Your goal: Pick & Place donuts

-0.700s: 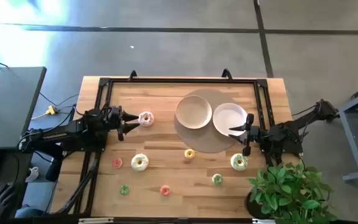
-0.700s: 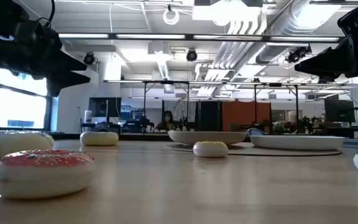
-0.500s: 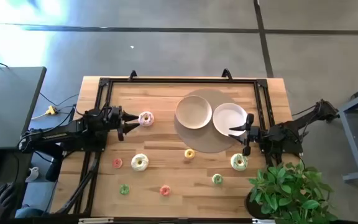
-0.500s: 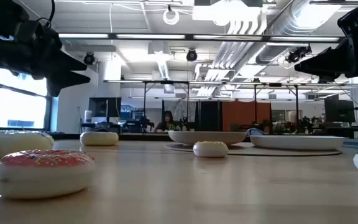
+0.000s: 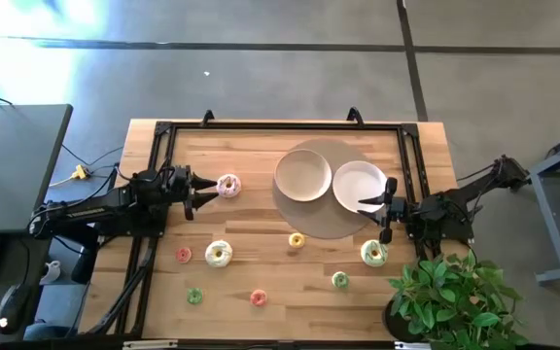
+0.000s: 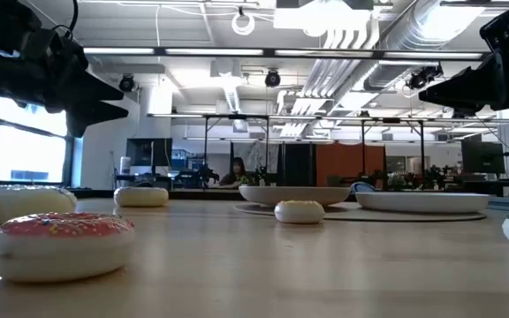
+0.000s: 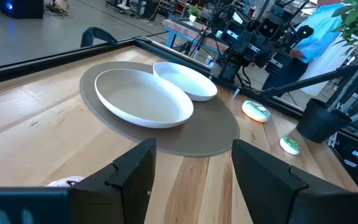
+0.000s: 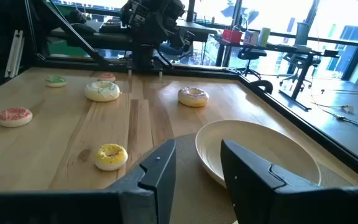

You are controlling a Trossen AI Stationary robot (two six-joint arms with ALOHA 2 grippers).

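Observation:
Several small donuts lie flat on the wooden table (image 5: 261, 146): a pink one (image 5: 228, 186), a white one (image 5: 219, 254), a yellow one (image 5: 297, 239), two red ones (image 5: 183, 255) (image 5: 258, 297), and green ones (image 5: 194, 296) (image 5: 339, 280) (image 5: 373, 254). My left gripper (image 5: 202, 192) hovers open above the table, fingers pointing at the pink donut just to its right. The pink donut's edge (image 7: 64, 182) shows beside the left gripper (image 7: 191, 180). My right gripper (image 5: 372, 207) hangs open over the near rim of the white plate (image 5: 359, 185), pointing left; its own view (image 8: 197, 180) shows the beige plate (image 8: 260, 149) and yellow donut (image 8: 111, 155).
The beige plate (image 5: 303, 176) and the white plate stand side by side on a round brown mat (image 5: 324, 226) at the table's far right. A black frame (image 5: 159, 156) runs along the table's edges. A potted plant (image 5: 450, 297) stands at the near right corner.
Both arms and all donuts have kept still. At the desk left of the table, a person's hand has drawn out of the high view.

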